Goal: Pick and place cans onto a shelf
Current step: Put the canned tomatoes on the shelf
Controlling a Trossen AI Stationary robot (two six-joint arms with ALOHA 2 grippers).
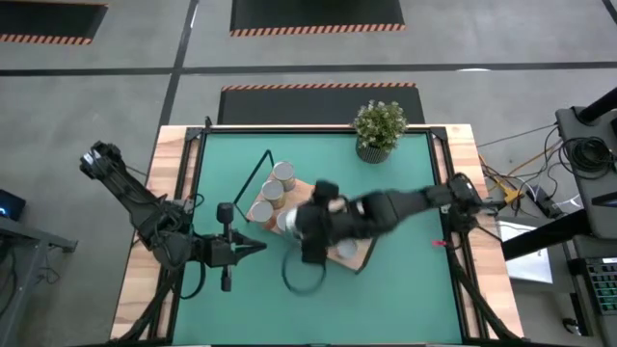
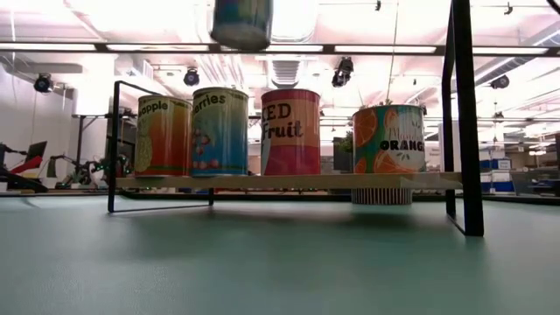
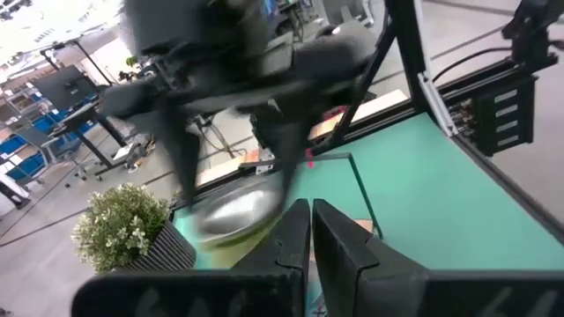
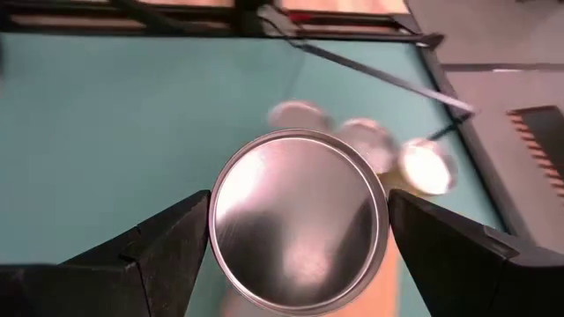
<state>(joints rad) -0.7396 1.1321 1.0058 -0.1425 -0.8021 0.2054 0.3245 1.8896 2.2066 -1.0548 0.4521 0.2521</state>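
Observation:
The light-wood shelf (image 1: pixel 310 189) lies on the green mat, with black wire loops at both short ends. Three cans (image 1: pixel 273 191) stand in a row at its far-left end and one (image 1: pixel 345 253) near its near-right end; in the low view they stand along the shelf board (image 2: pixel 262 181). My right gripper (image 1: pixel 310 231) is shut on a silvery-topped can (image 4: pixel 300 233) above the shelf; its lower end shows high in the low view (image 2: pixel 241 22). My left gripper (image 1: pixel 258 249) is shut and empty, left of the shelf. My right gripper pinches the can between its two fingers (image 4: pixel 167 251), one on each opposite side of its round wall (image 4: pixel 216 238). The fingers come in at a slant, about halfway between level and straight down. The can hangs upright, lifted clear above the shelf and the standing cans.
A potted green plant (image 1: pixel 379 128) stands at the mat's far edge. A black wire loop (image 1: pixel 304 275) sticks out from the shelf at its near-right end, another (image 1: pixel 253 178) at its far-left end. Open mat lies near the front edge and at the right.

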